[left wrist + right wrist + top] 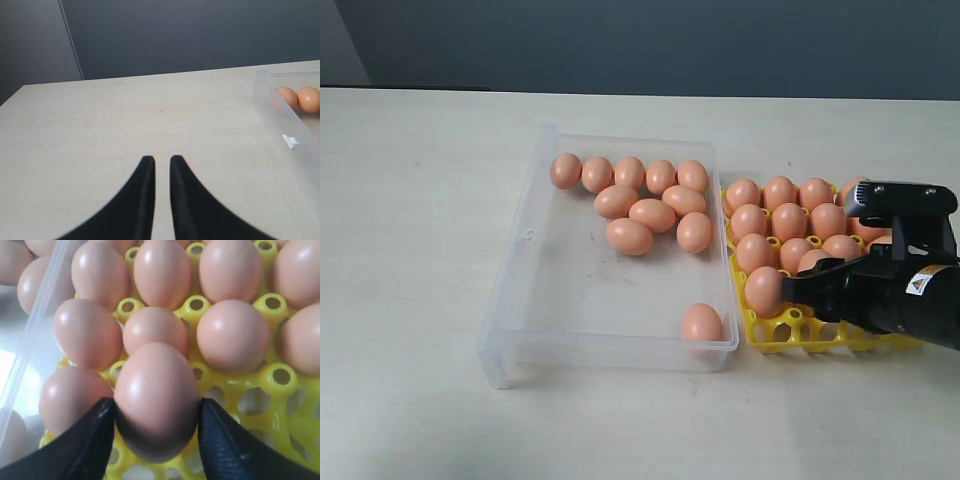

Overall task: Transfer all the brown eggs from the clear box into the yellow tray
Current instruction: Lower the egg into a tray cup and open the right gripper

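My right gripper (786, 289) is shut on one brown egg (763, 291) above the front left cups of the yellow tray (790, 331). The right wrist view shows that egg (156, 390) pinched between both black fingers of the gripper (156, 412), just over the tray (280, 375). Several eggs (789, 220) fill the tray's back rows. The clear box (520, 290) holds several eggs (651, 213) at its far end and a single egg (701, 323) in its near right corner. My left gripper (161, 160) is shut and holds nothing, over bare table beside the box wall (285, 120).
The pale table (420, 250) stretches left of the box and in front of it. A dark wall (640, 40) runs behind the table's far edge. The tray stands tight against the box's right side.
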{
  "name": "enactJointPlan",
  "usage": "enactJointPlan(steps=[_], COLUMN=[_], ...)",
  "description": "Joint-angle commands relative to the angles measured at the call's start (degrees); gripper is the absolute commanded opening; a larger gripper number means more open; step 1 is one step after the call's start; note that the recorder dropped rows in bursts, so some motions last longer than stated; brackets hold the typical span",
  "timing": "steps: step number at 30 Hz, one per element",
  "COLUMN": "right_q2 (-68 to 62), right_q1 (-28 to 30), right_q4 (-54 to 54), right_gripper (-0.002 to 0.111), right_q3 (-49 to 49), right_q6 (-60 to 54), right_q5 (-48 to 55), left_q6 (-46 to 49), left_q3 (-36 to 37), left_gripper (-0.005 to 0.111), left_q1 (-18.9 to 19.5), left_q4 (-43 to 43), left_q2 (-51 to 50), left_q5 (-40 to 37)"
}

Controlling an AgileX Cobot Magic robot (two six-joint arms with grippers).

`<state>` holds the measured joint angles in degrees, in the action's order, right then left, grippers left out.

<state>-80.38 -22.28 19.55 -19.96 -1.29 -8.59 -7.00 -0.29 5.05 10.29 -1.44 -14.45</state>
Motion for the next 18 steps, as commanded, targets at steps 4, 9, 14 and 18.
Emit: enactJointPlan(steps=[4,9,14,18], right_q2=[-0.03,-0.03,-0.03,0.20], right_q1=[0.26,0.26,0.26,0.26], right_q4=[-2.53,-2.53,-2.53,-2.53], right_gripper=[0.029,0.059,0.065,0.065], right_q3=[0.20,0.20,0.20,0.20], right_q6=[-0.15,-0.15,-0.15,-0.26], right_q5=[0.71,0.35,1.17,0.55], left_q6=[-0.05,-0.05,-0.05,-0.05], left_q3=[0.29,0.29,0.29,0.29], left_gripper=[0.012,0.012,0.012,0.012], left_q1=[-0.03,-0.03,-0.03,-0.03], left_q4=[-0.13,-0.13,-0.13,-0.13], left_q2=[-0.05,-0.05,-0.05,-0.05], left_q5=[0.71,0.71,0.71,0.71])
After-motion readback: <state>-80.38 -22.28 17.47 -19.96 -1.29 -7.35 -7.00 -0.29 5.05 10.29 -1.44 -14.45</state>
